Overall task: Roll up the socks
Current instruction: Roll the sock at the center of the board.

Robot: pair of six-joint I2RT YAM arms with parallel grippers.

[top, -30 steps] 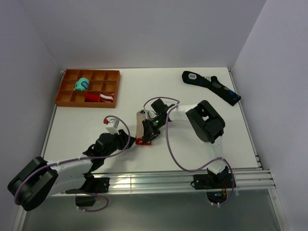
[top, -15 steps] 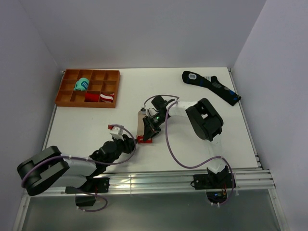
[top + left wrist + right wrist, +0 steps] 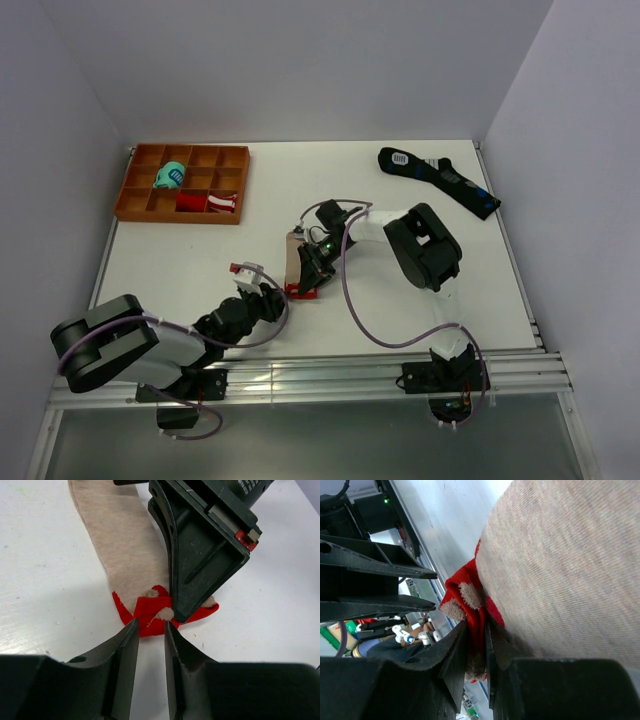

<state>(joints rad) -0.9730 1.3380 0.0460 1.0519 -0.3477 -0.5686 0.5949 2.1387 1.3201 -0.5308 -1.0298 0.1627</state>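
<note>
The socks (image 3: pixel 292 252) lie flat mid-table as a beige strip with a red end (image 3: pixel 298 291) toward the arms. My right gripper (image 3: pixel 309 273) comes down over that end. In the right wrist view the gripper (image 3: pixel 476 622) is shut on the bunched red fabric (image 3: pixel 465 592), with the beige cloth (image 3: pixel 570 565) filling the right side. My left gripper (image 3: pixel 276 300) sits low just left of the red end. In the left wrist view its jaws (image 3: pixel 151 626) stand narrowly open, bare table between them, tips right at the edge of the red end (image 3: pixel 149 611), below the right gripper's finger (image 3: pixel 200 550).
An orange compartment tray (image 3: pixel 176 216) at the back left holds a teal bundle (image 3: pixel 170 177) and a red-and-white bundle (image 3: pixel 209 202). A long black sock (image 3: pixel 438 180) lies at the back right. The right arm's purple cable (image 3: pixel 352 300) loops over the table.
My left arm has swung right and forward, bringing its gripper up to the red end with its jaws slightly narrower. The right gripper has shifted slightly while holding that end.
</note>
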